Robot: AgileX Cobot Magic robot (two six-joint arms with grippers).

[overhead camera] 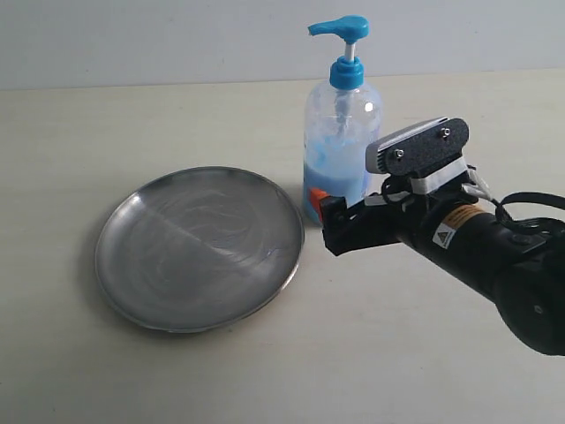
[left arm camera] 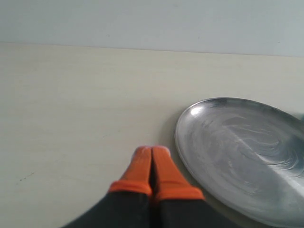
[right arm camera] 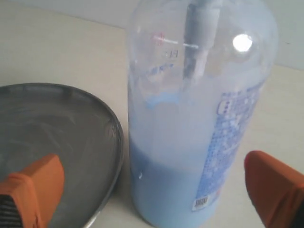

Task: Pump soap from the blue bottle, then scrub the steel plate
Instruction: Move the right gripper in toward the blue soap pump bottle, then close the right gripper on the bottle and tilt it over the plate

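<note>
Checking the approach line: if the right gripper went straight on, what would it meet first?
Probably the tall clear plastic bottle with blue pump, centred between the open right gripper's orange fingers.

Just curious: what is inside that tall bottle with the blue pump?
Pale blue soap fills the lower part of the bottle; above it, the clear wall shows smears and the pump's tube. The tube's lower end is hidden in the opaque soap.

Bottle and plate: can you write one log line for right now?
right gripper: open, at bottle lower body | left gripper: shut, empty, beside plate | pump: up | soap: seen only in bottle
</note>
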